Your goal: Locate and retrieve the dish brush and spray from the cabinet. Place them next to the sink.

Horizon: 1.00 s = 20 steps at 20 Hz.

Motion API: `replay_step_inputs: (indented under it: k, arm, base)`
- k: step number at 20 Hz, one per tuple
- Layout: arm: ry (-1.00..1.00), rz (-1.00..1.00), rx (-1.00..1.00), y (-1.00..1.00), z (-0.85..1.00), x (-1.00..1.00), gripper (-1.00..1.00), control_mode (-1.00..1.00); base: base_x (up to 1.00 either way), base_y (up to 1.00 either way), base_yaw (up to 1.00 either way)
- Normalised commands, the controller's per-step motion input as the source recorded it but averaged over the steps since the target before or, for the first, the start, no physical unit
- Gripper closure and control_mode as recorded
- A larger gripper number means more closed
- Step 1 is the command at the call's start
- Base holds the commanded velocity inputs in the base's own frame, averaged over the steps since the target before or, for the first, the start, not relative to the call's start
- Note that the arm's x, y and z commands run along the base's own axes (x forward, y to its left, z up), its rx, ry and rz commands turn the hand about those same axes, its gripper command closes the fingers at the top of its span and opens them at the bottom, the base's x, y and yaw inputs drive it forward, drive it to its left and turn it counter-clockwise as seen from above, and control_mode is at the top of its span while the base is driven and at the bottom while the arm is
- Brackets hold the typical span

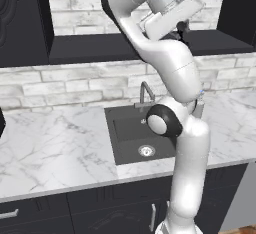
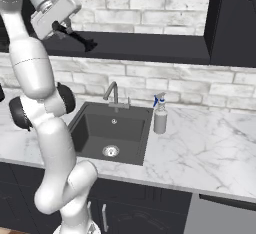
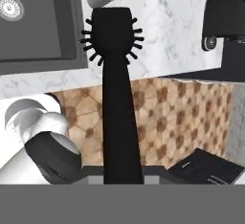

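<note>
White brick wall runs behind a white marble tabletop. Set in it is the dark grey sink with a steel faucet. Above hangs the black cabinet with its long flat shelf.

Up high by the shelf, the gripper has its fingers clamped tight on the thin handle of the dish brush. In the hand view the dish brush sticks straight out from the fingers, with its bristle head at the far end. It seems to be lifted off the shelf.

Down below, the spray stands upright on the tabletop, just beside the right edge of the sink. So that part of the job looks done. I think only the brush is left to bring down.

To do this step well, the arm should pull the brush clear of the shelf first. Then it should go down slowly to a bare bit of marble near the sink. It should keep away from the faucet and not knock the spray over. The fingers should stay tight until the brush touches the tabletop, and only then let go.
</note>
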Motion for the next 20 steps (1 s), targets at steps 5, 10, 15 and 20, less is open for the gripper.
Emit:
replay_step_inputs:
  k: [5,10,15,20]
  arm:
    - [0.43,0.09,-0.25,-0.24,-0.45,-0.40,1.00,-1.00]
    - [0.17,0.08,-0.17,-0.40,-0.70,-0.82,1.00,-1.00]
    - [-0.08,0.03,0.00,-0.61,-0.06,-0.93,1.00,-1.00]
    - [-0.13,0.05,0.13,-0.62,0.00,-0.53,1.00,-1.00]
  base:
    - [0.00,0.00,0.00]
    - [0.00,0.00,0.00]
    - [0.00,0.00,0.00]
    - [0.00,0.00,0.00]
